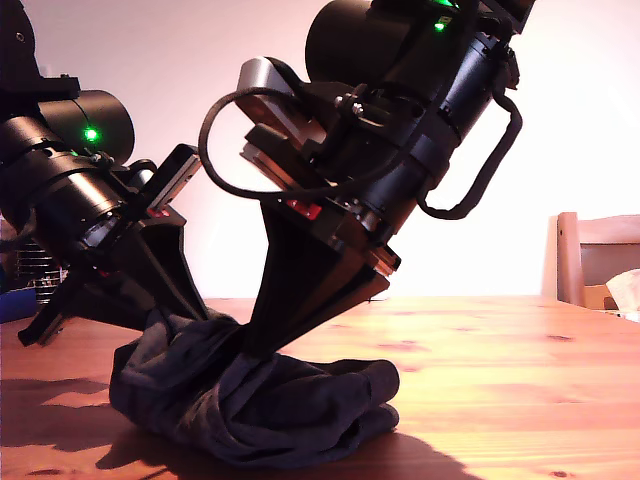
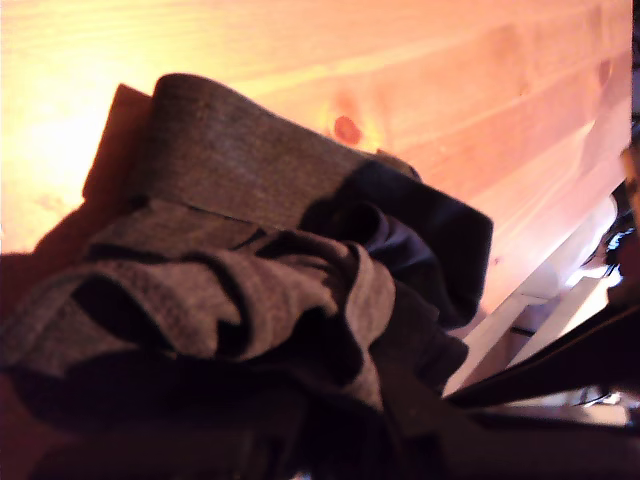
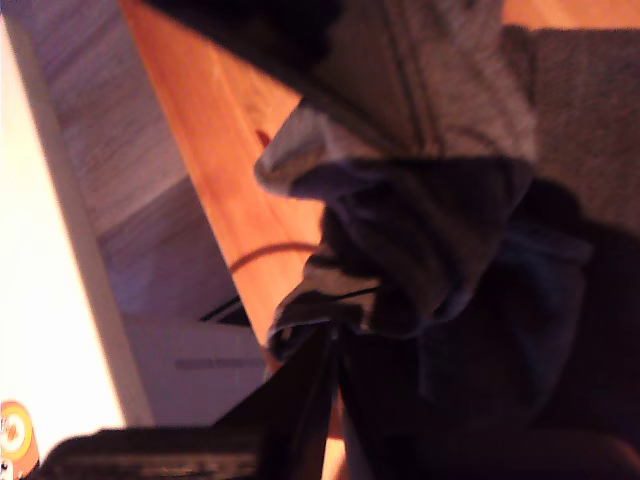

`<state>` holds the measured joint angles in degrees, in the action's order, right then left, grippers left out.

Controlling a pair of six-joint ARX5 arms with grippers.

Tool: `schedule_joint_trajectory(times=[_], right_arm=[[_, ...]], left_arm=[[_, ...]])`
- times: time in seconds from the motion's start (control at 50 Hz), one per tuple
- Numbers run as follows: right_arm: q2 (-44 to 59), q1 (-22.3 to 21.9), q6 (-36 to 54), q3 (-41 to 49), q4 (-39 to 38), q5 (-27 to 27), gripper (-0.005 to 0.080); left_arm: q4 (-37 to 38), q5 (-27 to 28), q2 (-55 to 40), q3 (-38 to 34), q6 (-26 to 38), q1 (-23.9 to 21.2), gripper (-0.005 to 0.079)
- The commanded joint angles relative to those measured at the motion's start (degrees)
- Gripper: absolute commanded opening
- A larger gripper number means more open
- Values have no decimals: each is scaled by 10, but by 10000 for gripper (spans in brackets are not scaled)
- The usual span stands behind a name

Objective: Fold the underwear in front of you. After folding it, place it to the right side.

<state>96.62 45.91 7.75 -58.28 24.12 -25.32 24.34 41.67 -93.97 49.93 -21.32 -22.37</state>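
We are mid-fold: the underwear (image 1: 250, 395) lies bunched on the wooden table (image 1: 500, 380), toward the exterior view's left, with both arms down in the cloth. Our first gripper (image 2: 420, 420) and our second gripper (image 3: 330, 350) are each buried in folds (we cannot tell whether either is spread or pinching fabric). Next, we judge, the heap needs lifting and laying flat before the folded garment is carried aside.
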Motion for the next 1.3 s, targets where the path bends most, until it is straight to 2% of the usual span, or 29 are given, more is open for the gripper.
schedule_joint_trajectory(times=[0.0,0.14,0.32,0.38,0.52,0.66,0.84,0.96,1.08,1.28], right_arm=[[-5,8,12,4,-1,-3,-13],[-5,12,12,4,-3,-3,-13],[-6,16,11,4,-3,-6,-12],[-6,19,10,4,-7,-12,-9],[-14,26,10,4,-16,-12,43],[-31,31,11,4,-37,-11,110],[-50,32,13,4,-48,5,186],[-50,32,26,4,-52,22,275],[-50,40,33,4,-65,36,328],[-50,62,62,4,-83,123,354]], left_arm=[[-9,4,-6,0,-15,1,-20],[-9,17,-6,0,-17,1,-4],[-8,31,-6,0,-36,1,185],[-9,36,-6,0,-42,1,202],[-9,40,-6,0,-57,1,211],[-18,40,-6,0,-77,1,293],[-43,42,-6,0,-113,1,292],[-55,62,-6,0,-134,1,292],[-63,65,-6,0,-147,1,292],[-66,69,-6,0,-148,1,292]])
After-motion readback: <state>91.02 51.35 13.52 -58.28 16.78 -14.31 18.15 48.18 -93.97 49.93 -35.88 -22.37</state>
